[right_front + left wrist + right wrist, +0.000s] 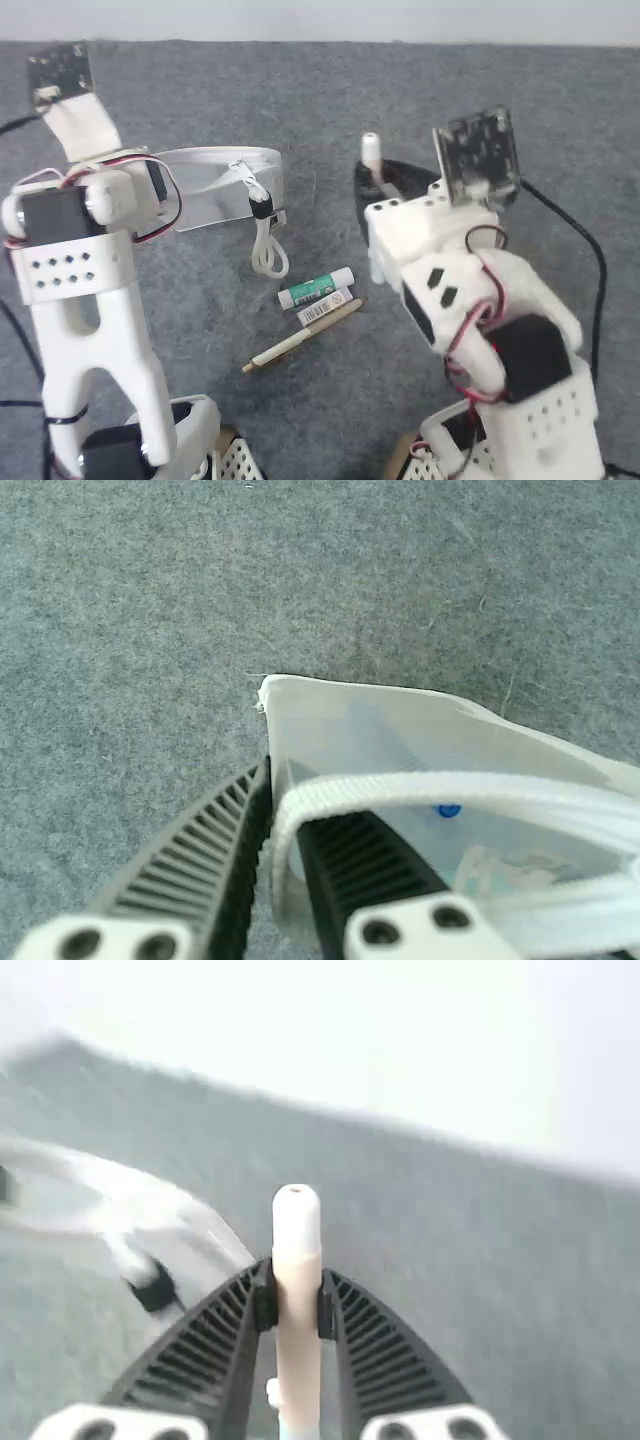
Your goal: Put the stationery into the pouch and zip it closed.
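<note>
Status: early, with nothing confirmed inside the pouch.

1. The mat (300,100) carries the pencil, tube and labelled stick.
2. The pouch (215,195) lies far left with its mouth open and unzipped. Whether it holds anything cannot be told.
3. The left gripper (272,780) is clamped narrow on the pouch rim.
4. The right gripper (296,1295) is closed around a pen (371,155), which it holds upright above the mat, right of the pouch and apart from it.
5. A pencil (300,342), a tube (316,288) and a labelled stick (325,309) lie together near centre, nearer than the pouch.
6. The zip pull (262,205) hangs at the pouch's right end.

Left to do, by my judgement: insert four items, then zip.
</note>
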